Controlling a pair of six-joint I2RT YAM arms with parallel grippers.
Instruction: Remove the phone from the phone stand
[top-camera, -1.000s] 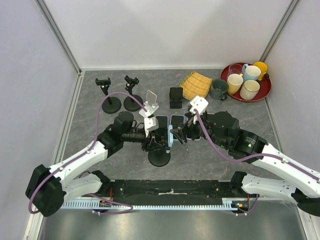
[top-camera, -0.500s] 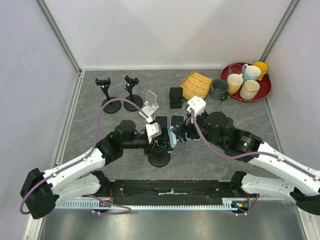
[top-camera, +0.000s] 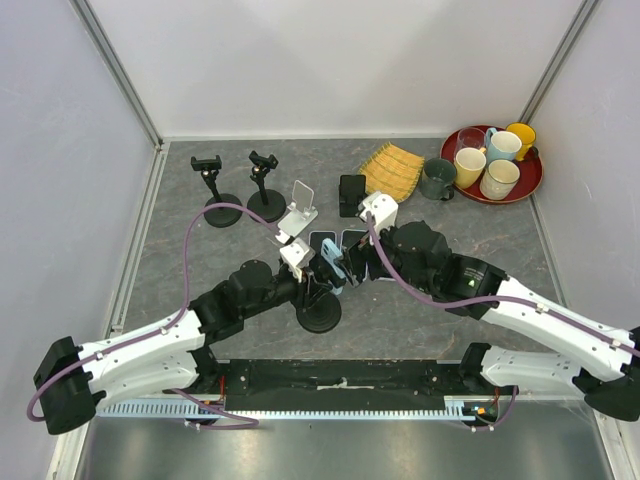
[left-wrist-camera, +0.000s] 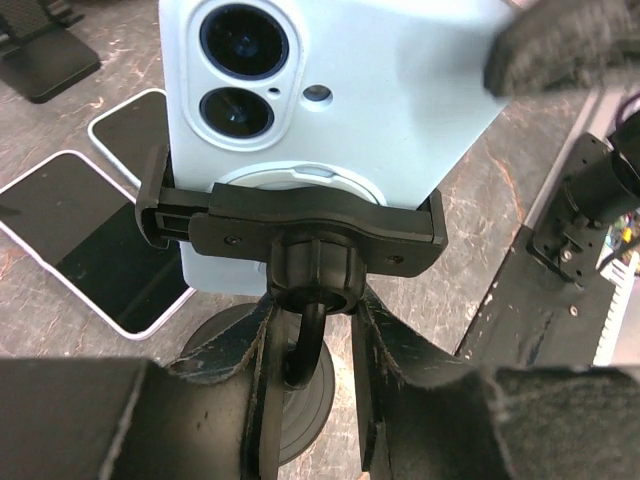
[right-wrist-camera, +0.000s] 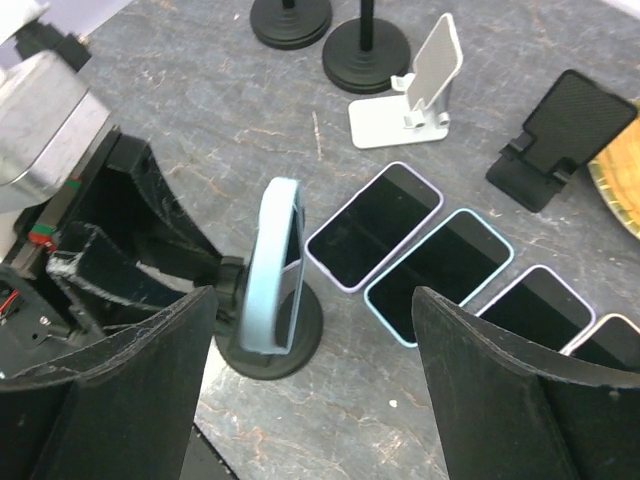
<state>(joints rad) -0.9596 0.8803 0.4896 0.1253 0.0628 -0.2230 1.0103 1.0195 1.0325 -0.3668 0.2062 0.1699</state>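
Note:
A light-blue phone (left-wrist-camera: 330, 90) stands upright in the black clamp of the phone stand (left-wrist-camera: 300, 225), whose round base (top-camera: 319, 315) rests on the table near the front. My left gripper (left-wrist-camera: 312, 320) is shut on the stand's neck just under the clamp, one finger on each side. In the top view the left gripper (top-camera: 308, 280) sits just left of the phone (top-camera: 333, 268). My right gripper (right-wrist-camera: 312, 300) hangs open beside the phone (right-wrist-camera: 272, 265), which is edge-on near its left finger, with nothing touching the pads. The right gripper (top-camera: 352, 262) is just right of the phone.
Several phones lie flat beyond the stand, among them a lilac-edged one (right-wrist-camera: 375, 225) and a blue-edged one (right-wrist-camera: 440, 262). A white stand (right-wrist-camera: 420, 95), a black stand (right-wrist-camera: 560, 135) and two clamp stands (top-camera: 215, 190) are behind. A red tray (top-camera: 530, 185) of mugs stands at the back right.
The left gripper has closed on the stand's neck. The right gripper has moved left and down toward the phone, and its jaws have narrowed a little.

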